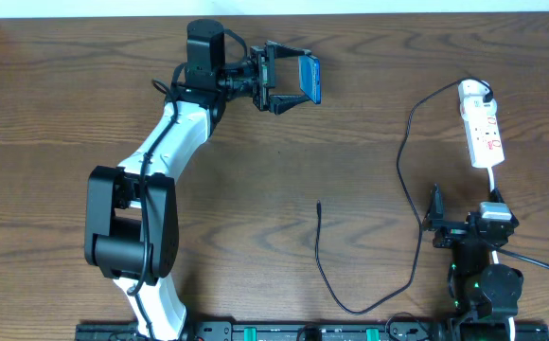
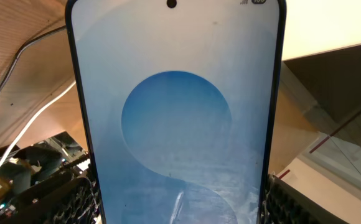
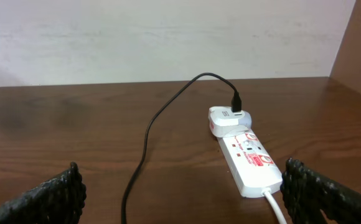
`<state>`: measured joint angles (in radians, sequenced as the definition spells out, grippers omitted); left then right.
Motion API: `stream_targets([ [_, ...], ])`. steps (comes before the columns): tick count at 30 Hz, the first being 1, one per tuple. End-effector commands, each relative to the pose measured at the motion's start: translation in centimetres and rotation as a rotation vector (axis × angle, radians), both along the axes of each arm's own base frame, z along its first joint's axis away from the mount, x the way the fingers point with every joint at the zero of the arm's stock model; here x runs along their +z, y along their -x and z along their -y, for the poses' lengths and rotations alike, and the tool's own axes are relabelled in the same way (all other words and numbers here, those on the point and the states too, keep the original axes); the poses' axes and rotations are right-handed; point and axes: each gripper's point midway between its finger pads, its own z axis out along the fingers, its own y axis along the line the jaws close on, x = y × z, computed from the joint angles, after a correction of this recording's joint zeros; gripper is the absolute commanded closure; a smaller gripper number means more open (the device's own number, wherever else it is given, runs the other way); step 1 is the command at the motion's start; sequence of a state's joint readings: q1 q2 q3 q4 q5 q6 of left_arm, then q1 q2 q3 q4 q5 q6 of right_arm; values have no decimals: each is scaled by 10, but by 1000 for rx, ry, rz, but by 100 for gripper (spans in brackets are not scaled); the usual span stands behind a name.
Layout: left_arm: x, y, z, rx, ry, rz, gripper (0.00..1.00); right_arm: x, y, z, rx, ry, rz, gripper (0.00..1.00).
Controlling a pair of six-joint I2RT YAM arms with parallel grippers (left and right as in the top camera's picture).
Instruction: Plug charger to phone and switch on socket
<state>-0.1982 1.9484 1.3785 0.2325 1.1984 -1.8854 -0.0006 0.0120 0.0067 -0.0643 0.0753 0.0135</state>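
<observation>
at the back middle, the left hand [image 1: 299,79] clamps the phone [image 1: 311,79]; right hand [image 3: 183,196] gapes empty; charger [image 1: 318,232] tip loose, socket [image 1: 481,128] apparently unswitched.

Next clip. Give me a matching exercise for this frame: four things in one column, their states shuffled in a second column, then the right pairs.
Things
1. phone
2. charger plug tip
3. socket
4. right tool

States
A. open, holding nothing
B. at the far right of the table, white adapter plugged in
C. gripped in the left tool, screen lit
D. lying loose on the table, unconnected

Pairs: 1-C, 2-D, 3-B, 4-A
</observation>
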Motion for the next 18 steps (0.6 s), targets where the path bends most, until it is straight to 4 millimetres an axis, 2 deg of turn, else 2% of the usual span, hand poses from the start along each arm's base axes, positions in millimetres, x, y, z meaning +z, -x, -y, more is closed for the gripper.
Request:
stream_targets([
  [1,22,3,-2,-1,13,53,92,0,0,-2,9,11,1,1],
  [18,17,-13,-7,82,-36,107,93,0,0,-2,9,11,1,1],
])
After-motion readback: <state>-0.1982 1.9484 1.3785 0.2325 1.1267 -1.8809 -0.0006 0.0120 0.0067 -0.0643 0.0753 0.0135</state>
